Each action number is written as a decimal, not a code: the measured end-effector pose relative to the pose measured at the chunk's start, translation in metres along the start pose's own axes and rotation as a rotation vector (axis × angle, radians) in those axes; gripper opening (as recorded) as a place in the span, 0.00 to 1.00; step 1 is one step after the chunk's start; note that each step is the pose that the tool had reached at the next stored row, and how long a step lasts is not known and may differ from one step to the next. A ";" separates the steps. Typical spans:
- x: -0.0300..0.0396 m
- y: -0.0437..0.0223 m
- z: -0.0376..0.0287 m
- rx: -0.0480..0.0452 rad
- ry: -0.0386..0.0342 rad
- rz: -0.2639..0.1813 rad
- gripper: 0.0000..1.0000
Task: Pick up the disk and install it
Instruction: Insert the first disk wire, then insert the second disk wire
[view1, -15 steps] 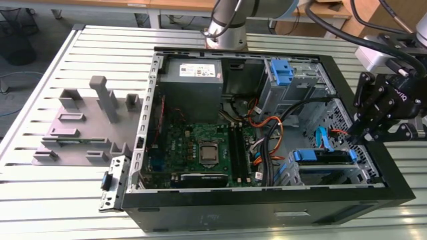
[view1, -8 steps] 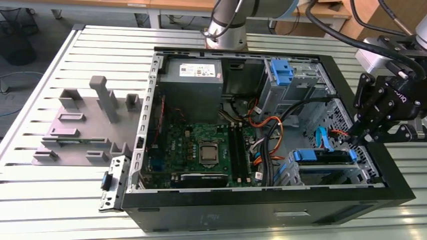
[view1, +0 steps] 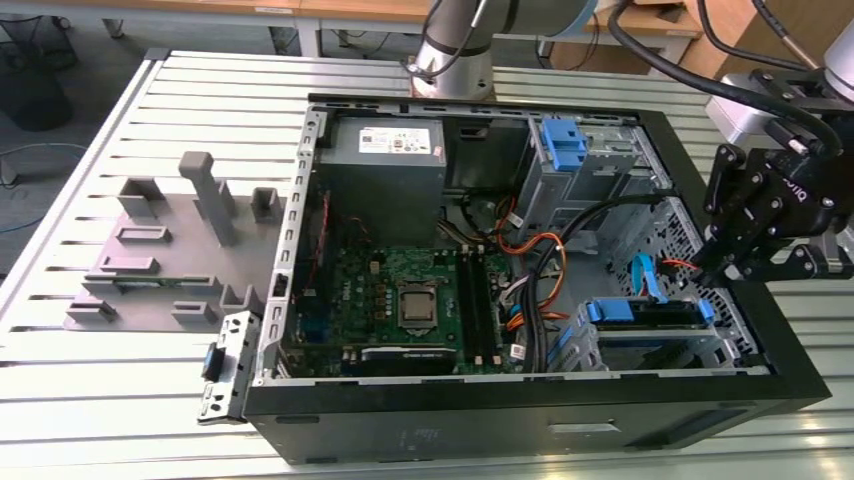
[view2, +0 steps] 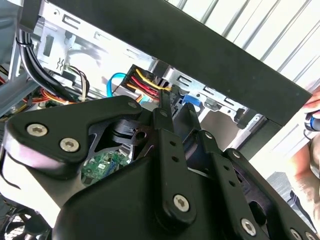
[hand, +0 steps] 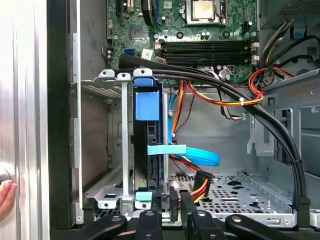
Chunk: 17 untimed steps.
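The disk (hand: 148, 150) sits on its edge in the cage (hand: 115, 150), so it slides in. The gripper (view1: 747, 262) at 3 o'clock looks part open and empty.

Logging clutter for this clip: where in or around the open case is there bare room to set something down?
Bare slatted table beyond the grey fixture. Inside the case, the perforated floor beside the disk looks free. Cables crowd above it, with the gripper close by.
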<state>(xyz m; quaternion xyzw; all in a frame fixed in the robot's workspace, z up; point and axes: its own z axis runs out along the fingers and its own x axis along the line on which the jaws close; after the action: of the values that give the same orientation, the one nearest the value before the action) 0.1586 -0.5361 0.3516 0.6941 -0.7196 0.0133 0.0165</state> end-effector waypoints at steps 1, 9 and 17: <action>-0.0007 0.0000 0.0003 0.0000 -0.0001 0.000 0.29; -0.0050 -0.0024 0.0030 0.0000 -0.0003 0.000 0.29; -0.0056 -0.0046 0.0057 0.0000 -0.0001 0.000 0.29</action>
<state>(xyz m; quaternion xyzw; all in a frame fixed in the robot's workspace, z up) 0.1633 -0.5309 0.3457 0.6941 -0.7196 0.0132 0.0165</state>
